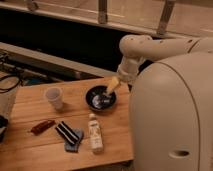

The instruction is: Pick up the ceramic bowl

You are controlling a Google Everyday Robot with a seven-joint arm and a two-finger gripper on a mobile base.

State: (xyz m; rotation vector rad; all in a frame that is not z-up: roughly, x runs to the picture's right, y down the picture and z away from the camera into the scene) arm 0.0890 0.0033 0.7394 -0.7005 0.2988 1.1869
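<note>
Ceramic bowl (100, 98): black, glossy, shallow, sitting upright on the wooden tabletop (35, 150), toward the far right part of it. Pale whitish marks are showing inside, on the floor of the bowl; whether they are glaze, glare or contents cannot be told. Nothing else is showing inside it.

Gripper (113, 86): pale yellowish, reaching down at a slant from the upper right and overlapping the bowl's far-right rim, with its tip over the interior. Whether the jaws are open or closed, and whether they are touching the rim, cannot be told. The bowl is resting on the tabletop, not lifted.

White arm (150, 47): bending in from the right above the bowl. The robot's white body (170, 120) is filling the right side of the view and covering the tabletop's right edge.

White cup (54, 97): standing upright to the left of the bowl, apart from it, mouth facing up; its inside is not readable.

Small bottle (95, 132): standing upright nearer than the bowl, cap up, pale label showing.

Black striped item (67, 132): lying on a blue cloth (72, 146), just left of the bottle.

Reddish-brown object (42, 126): lying further left, near the cup.

Dark cables (7, 82): lying at the far left edge.
</note>
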